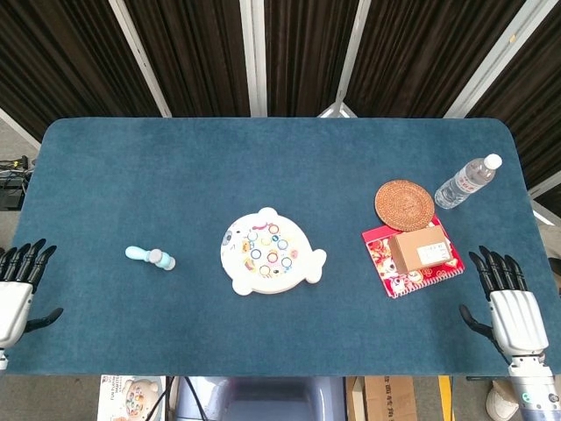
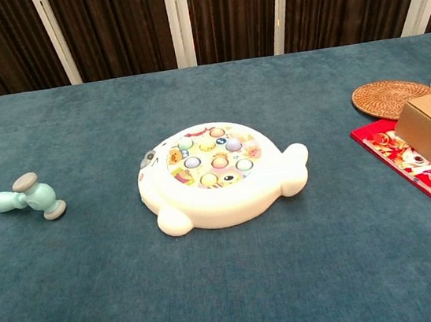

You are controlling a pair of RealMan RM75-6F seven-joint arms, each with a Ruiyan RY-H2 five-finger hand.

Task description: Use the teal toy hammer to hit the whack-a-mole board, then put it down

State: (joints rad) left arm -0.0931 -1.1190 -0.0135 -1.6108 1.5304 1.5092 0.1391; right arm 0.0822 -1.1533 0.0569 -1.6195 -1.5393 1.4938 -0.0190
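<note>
The left robot hand is seen at the bench edge, fingers spread, empty. The teal toy hammer is laid left of the whack-a-mole board, apart from it. The right robot hand is likewise spread wide, holding nothing.

— What stood behind the table?

— Dark pleated curtains, broken by slanted white frame bars. The chest view showed the same curtains and bars upright.

— And the table itself?

— Covered in deep blue felt, with rounded corners, evenly lit.

— Anything below?

— Grey floor at the left, black cables, and a cardboard box under the near edge.
</note>
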